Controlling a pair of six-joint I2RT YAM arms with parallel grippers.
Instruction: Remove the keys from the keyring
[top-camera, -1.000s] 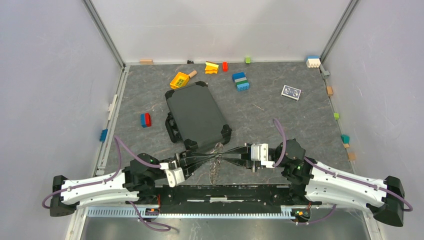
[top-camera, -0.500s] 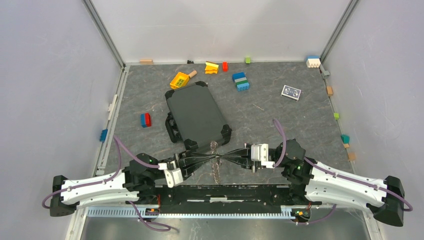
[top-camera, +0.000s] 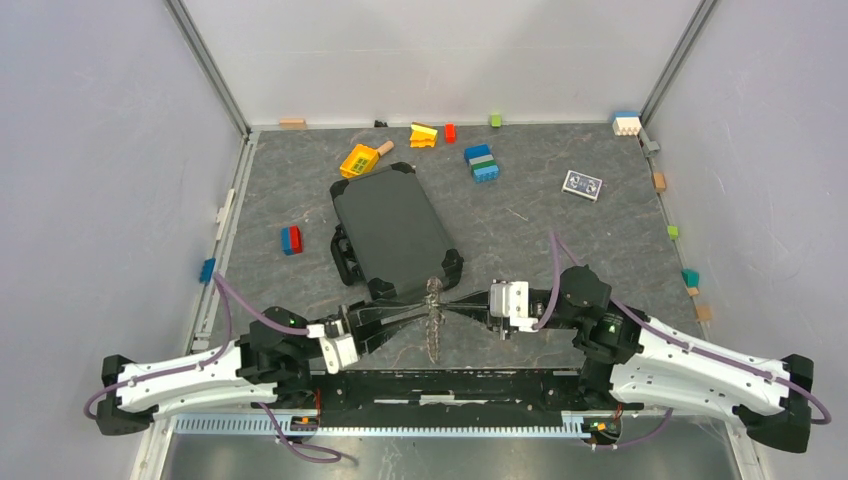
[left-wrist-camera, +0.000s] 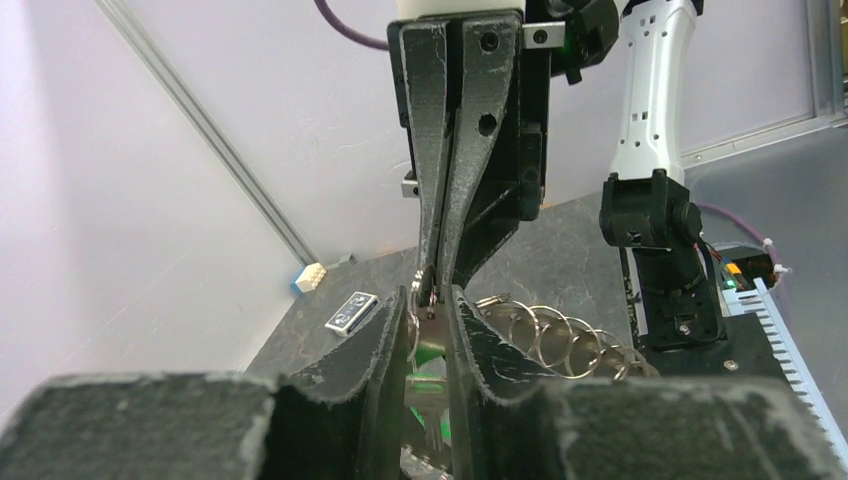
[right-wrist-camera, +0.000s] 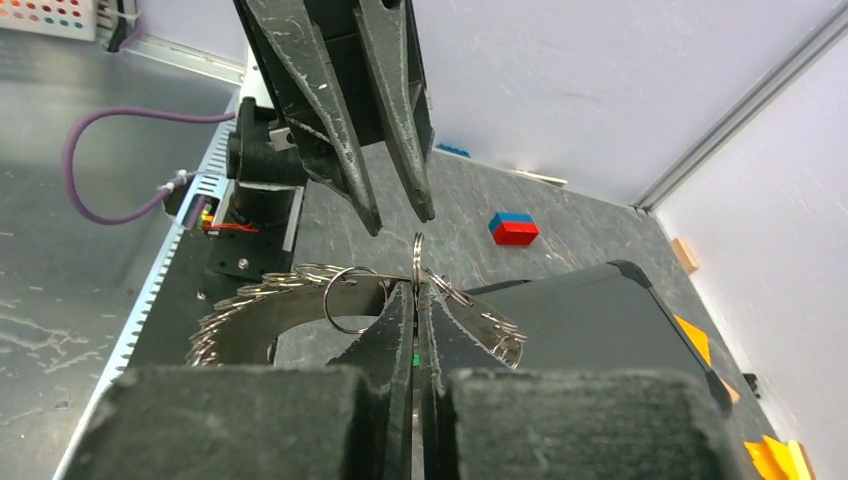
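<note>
My right gripper (right-wrist-camera: 415, 292) is pinched shut on the keyring (top-camera: 433, 328), hanging between both arms; wire or key head, I can't tell. Left gripper (left-wrist-camera: 427, 296) stands slightly parted. I'd close it squarely on one of the keys (right-wrist-camera: 230, 315) before pulling.

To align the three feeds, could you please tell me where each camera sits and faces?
Top external: above and behind the arms, looking down on the grey table; left tool and right tool meet at the thin metal keyring crowded with greyish keys.
Left wrist: on the left arm, facing the right arm; left fingers at bottom.
Right wrist: on the right arm, facing the left arm; right fingers at bottom.
Shared: every view shows the keyring.
</note>
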